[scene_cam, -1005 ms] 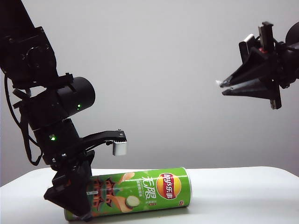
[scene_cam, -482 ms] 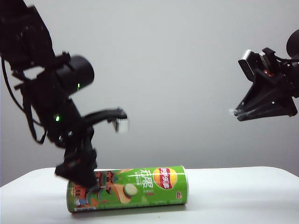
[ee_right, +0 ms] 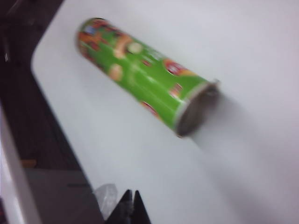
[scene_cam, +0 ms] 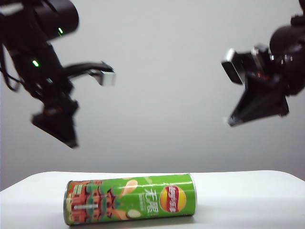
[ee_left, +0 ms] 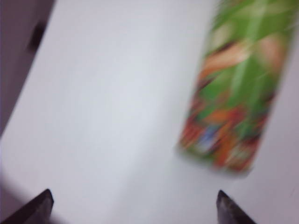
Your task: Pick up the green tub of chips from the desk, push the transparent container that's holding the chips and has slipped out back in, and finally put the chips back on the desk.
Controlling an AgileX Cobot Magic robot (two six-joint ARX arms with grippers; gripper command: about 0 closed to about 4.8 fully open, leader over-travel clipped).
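1. My left gripper [ee_left: 133, 205] stood wide apart and held nothing. In the left wrist view only the two dark fingertips [ee_left: 39, 207] showed, with bare white desk [ee_left: 107, 93] between them.
2. In the exterior view the left gripper [scene_cam: 56, 125] hung in the air at upper left, well above the desk [scene_cam: 248, 200] and clear of the can.
3. My right gripper [ee_right: 131, 205] was closed, its two dark tips pressed together with nothing between them.
4. In the exterior view the right gripper [scene_cam: 233, 120] hung high at upper right, pointing down and to the left, well apart from everything on the desk.
5. The green tub of chips [scene_cam: 129, 199] lay on its side on the desk, lengthwise across the exterior view, touched by neither gripper. Its red-yellow logo sat toward the right end; red building artwork sat toward the left end.
6. The right wrist view showed the tub [ee_right: 140, 74] lying near one rounded corner of the desk [ee_right: 252, 56], with one silver-rimmed end facing the camera. That end looked dark; motion blur kept me from telling whether a clear tray or any chips showed there.
7. The left wrist view showed the tub [ee_left: 236, 88] heavily blurred, lying on the desk away from my fingertips.
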